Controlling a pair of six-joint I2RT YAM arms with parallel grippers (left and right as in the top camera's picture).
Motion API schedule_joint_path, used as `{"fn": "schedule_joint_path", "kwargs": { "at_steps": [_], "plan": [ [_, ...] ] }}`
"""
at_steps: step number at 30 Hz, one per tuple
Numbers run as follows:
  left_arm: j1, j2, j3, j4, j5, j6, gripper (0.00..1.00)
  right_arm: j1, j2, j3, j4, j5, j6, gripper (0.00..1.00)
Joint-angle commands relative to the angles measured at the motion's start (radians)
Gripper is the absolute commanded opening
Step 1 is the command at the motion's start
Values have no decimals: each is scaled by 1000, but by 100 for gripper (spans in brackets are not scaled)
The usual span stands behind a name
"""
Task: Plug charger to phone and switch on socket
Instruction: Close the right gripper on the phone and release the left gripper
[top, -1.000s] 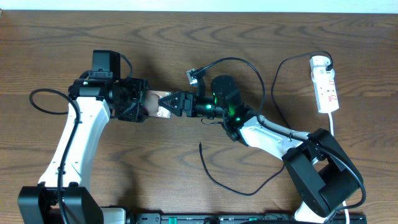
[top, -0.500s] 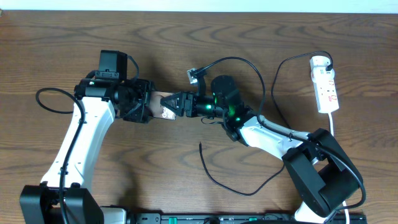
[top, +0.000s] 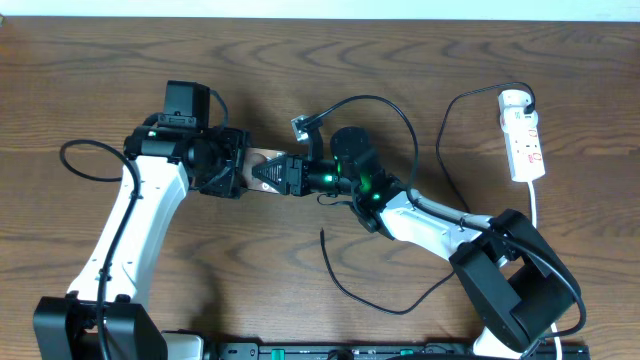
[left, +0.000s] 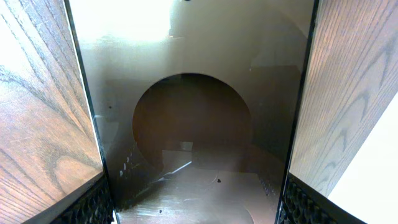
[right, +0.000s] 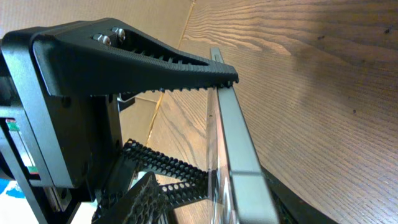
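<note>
Both arms have shifted a little over the past second: the left gripper (top: 235, 170) sits slightly farther right, and the right gripper (top: 276, 175) has pushed left, so it now covers more of the phone (top: 258, 159) between them.

The phone is a flat, thin slab held off the wood-grain table (top: 420, 60). From the left wrist, its glossy brownish face mirrors the camera's round housing. Black honeycomb-textured fingers (left: 93, 206) press against its two long dark edges, so that claw is closed on it.

From the right wrist, the phone shows edge-on, a slim grey rim. The saw-toothed tip of the upper finger (right: 155, 59) bears on that rim, and the meshed lower finger sits below. This claw is still closing, with the phone between its fingers.

The charger (top: 345, 287), a thin black cable, curls loose on the table, its small plug tip (top: 322, 234) lying free below the phone. At the far right lies the socket (top: 526, 145), a white elongated strip with red markings. A rounded white adapter (top: 514, 98) is seated at its upper end.
</note>
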Motion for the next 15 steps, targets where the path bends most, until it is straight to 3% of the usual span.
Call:
{"fn": "schedule_joint_path", "kwargs": {
  "at_steps": [1,15],
  "plan": [
    [-6,-6,5,5,-15,-13,7,6,2,15,2,9,-16,43],
    [-32,-6,5,5,-15,-31,7,6,2,15,2,13,-16,32]
  ]
}}
